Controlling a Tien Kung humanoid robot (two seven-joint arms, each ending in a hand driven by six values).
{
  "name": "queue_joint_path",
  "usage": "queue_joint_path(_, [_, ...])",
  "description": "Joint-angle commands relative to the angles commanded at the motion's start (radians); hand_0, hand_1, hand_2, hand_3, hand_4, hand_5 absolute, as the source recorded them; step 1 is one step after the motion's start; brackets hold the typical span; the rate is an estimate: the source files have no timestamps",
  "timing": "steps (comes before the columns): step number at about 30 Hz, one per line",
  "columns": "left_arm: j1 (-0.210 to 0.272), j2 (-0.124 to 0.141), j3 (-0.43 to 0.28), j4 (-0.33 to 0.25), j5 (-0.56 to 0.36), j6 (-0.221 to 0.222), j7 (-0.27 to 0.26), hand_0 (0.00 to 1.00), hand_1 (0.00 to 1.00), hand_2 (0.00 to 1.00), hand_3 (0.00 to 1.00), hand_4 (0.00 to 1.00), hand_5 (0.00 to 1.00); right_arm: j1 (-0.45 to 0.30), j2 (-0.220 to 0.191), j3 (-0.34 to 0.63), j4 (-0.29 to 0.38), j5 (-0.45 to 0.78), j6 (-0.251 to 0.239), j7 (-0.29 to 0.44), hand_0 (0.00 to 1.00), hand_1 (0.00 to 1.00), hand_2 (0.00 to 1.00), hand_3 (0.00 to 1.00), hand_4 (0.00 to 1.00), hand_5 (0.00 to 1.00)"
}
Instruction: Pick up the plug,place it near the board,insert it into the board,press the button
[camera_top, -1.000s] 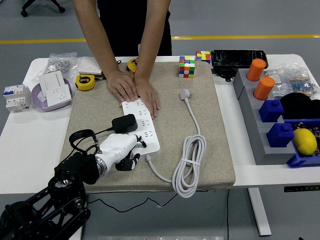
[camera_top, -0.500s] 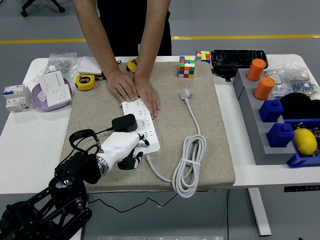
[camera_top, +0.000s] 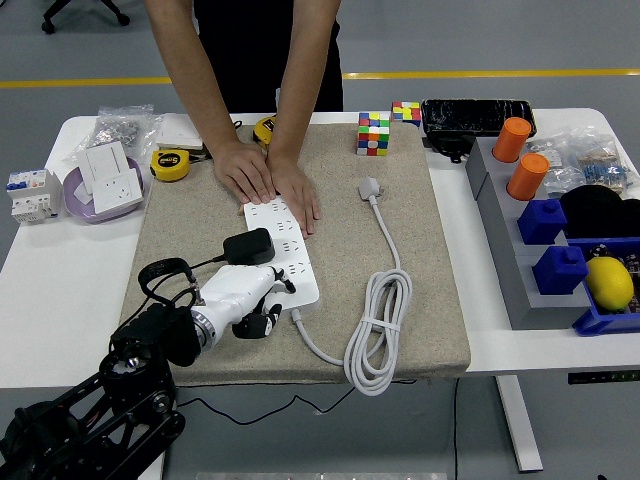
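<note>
Left hand low over beige mat, fingers curled, empty, at near end of white board. Black plug seated in board. Person's hands press board's far end. White bench; grey floor w/ yellow line behind.
</note>
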Motion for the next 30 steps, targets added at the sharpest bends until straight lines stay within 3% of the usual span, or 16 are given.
queue_joint_path(12, [0.001, 0.002, 0.004, 0.008, 0.0, -0.002, -0.003, 0.18, 0.034, 0.165, 0.707, 0.437, 0.019, 0.003, 0.001, 0.001, 0.0, 0.004, -0.001, 0.001, 0.957, 0.897, 0.85, 0.871, 0.998, 0.954])
queue_joint_path(21, [0.003, 0.007, -0.014, -0.07, 0.0, 0.005, -0.007, 0.181, 0.034, 0.165, 0.705, 0.438, 0.017, 0.004, 0.002, -0.003, 0.0, 0.007, 0.0, 0.0, 0.958, 0.897, 0.85, 0.871, 0.998, 0.953])
queue_joint_path(26, [0.012, 0.008, -0.035, -0.121, 0.0, 0.033, -0.019, 0.194, 0.043, 0.168, 0.696, 0.424, 0.022, 0.003, 0.001, -0.006, 0.0, 0.007, 0.001, 0.0, 0.958, 0.897, 0.849, 0.871, 0.998, 0.954])
queue_joint_path(29, [0.022, 0.01, -0.047, -0.136, 0.0, 0.099, -0.052, 0.194, 0.043, 0.168, 0.696, 0.424, 0.022, 0.002, 0.0, -0.009, 0.0, 0.008, 0.001, 0.0, 0.958, 0.897, 0.849, 0.871, 0.998, 0.954])
queue_joint_path(30, [0.024, 0.01, -0.052, -0.136, 0.0, 0.114, -0.061, 0.35, 0.234, 0.33, 0.706, 0.765, 0.222, 0.002, 0.0, -0.009, 0.0, 0.008, 0.001, 0.0, 0.959, 0.897, 0.848, 0.87, 0.998, 0.954])
